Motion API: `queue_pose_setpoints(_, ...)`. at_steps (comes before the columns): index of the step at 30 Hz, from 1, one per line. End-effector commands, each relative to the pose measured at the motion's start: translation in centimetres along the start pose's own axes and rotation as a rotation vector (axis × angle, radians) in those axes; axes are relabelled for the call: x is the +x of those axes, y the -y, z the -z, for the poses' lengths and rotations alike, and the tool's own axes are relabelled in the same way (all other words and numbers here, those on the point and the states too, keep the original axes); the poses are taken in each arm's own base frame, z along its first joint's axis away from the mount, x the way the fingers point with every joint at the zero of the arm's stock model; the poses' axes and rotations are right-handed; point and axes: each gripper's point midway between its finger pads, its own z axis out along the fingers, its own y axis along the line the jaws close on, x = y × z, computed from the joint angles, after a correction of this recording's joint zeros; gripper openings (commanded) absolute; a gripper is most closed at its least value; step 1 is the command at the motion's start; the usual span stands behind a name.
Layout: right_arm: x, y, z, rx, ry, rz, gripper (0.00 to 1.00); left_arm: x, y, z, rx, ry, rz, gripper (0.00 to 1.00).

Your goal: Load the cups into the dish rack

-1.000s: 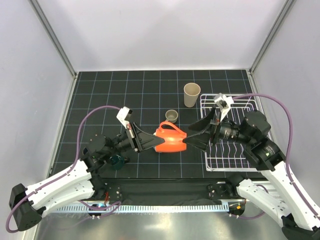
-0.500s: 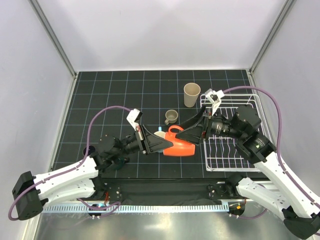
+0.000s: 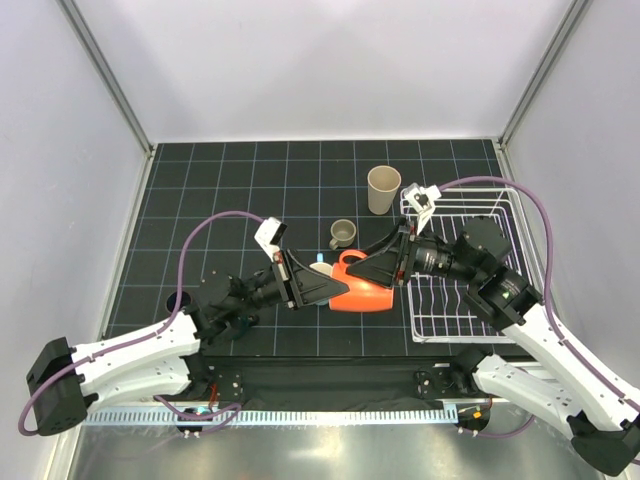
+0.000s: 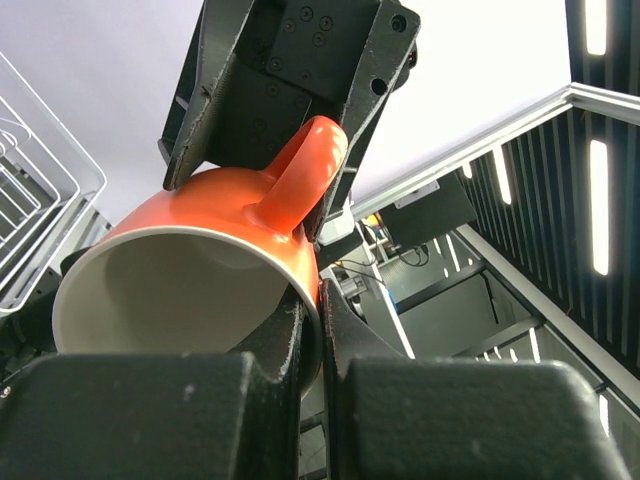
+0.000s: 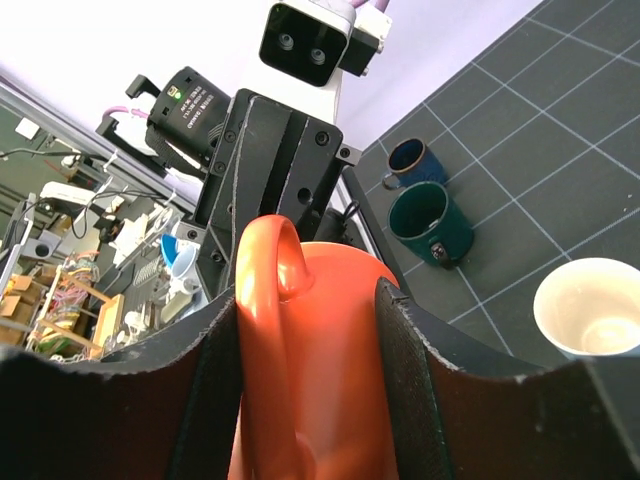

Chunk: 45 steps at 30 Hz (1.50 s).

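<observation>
Both arms have closed in since a second ago, and the orange cup now sits a little nearer the dish rack, held between the two arms, apparently clear of the table. You're in the middle of a handover. Your left end effector pinches the cup's rim wall (the left wrist view shows it plainly). Your right end effector straddles the body with the handle between its fingers, and looks pressed onto both flanks. Next move, as I judge it: let the left release and back away — only then carry the cup right and seat it mouth-down over the prongs, minding the handle.
</observation>
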Motion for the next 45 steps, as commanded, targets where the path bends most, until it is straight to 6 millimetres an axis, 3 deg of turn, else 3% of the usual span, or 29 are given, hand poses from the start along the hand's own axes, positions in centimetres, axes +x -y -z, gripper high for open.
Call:
queue_pose_setpoints(1,-1.2,-0.7,-0.2,-0.025,0.064,0.028,0.52,-1.7,5.8,0.0,0.202,0.071,-0.052,0.00)
queue_pose_setpoints(5,-1.0,-0.6,-0.1,-0.020,0.074,0.019,0.47,-1.9,5.8,0.1,0.206,0.090,-0.045,0.00)
queue_pose_setpoints(8,-0.9,-0.6,-0.1,-0.019,0.074,0.015,0.38,-2.0,5.8,0.2,0.209,0.094,-0.044,0.00)
queue_pose_setpoints(12,-0.8,-0.8,-0.4,-0.034,0.053,0.009,0.13,-1.9,5.8,0.1,0.210,0.091,-0.042,0.00)
queue_pose_setpoints(14,-0.8,-0.8,-0.4,-0.030,0.050,0.007,0.06,-2.0,5.8,0.1,0.210,0.093,-0.040,0.01)
queue_pose_setpoints(23,0.0,1.4,-0.4,0.095,0.011,-0.035,0.04,-2.2,4.9,-0.3,0.184,0.104,-0.016,0.00)
queue_pose_setpoints(26,-0.5,2.5,0.1,0.177,0.043,-0.040,0.04,-2.5,4.1,-0.1,0.159,0.130,0.000,0.14)
queue_pose_setpoints(27,-0.9,2.4,0.3,0.193,0.053,-0.030,0.04,-2.5,3.5,0.0,0.142,0.138,0.005,0.27)
queue_pose_setpoints(29,-1.1,2.8,0.6,0.242,0.041,-0.041,0.04,-2.8,2.8,0.2,0.112,0.162,0.009,0.33)
queue_pose_setpoints(33,-1.4,4.2,0.9,0.342,0.032,-0.053,0.04,-2.8,1.1,0.7,0.039,0.183,0.010,0.55)
queue_pose_setpoints(36,-1.2,5.2,1.5,0.423,0.006,-0.070,0.04,-3.0,-0.6,1.6,-0.062,0.209,0.003,0.63)
queue_pose_setpoints(38,-2.2,5.7,1.9,0.482,0.024,-0.052,0.04,-3.3,-1.6,2.3,-0.135,0.232,-0.007,0.65)
queue_pose_setpoints(39,-1.8,6.5,2.0,0.527,-0.007,-0.065,0.04,-3.6,-2.9,3.5,-0.227,0.260,-0.019,0.66)
queue_pose_setpoints(42,-3.7,7.2,2.8,0.619,0.029,-0.050,0.04,-5.6,-5.3,6.2,-0.401,0.396,-0.018,0.69)
queue_pose_setpoints(43,-3.3,8.2,3.0,0.670,-0.001,-0.066,0.04,-5.5,-6.6,8.1,-0.494,0.411,-0.008,0.70)
queue_pose_setpoints(45,-5.1,9.0,3.9,0.745,0.029,-0.066,0.04,-6.4,-6.7,9.9,-0.548,0.479,-0.027,0.70)
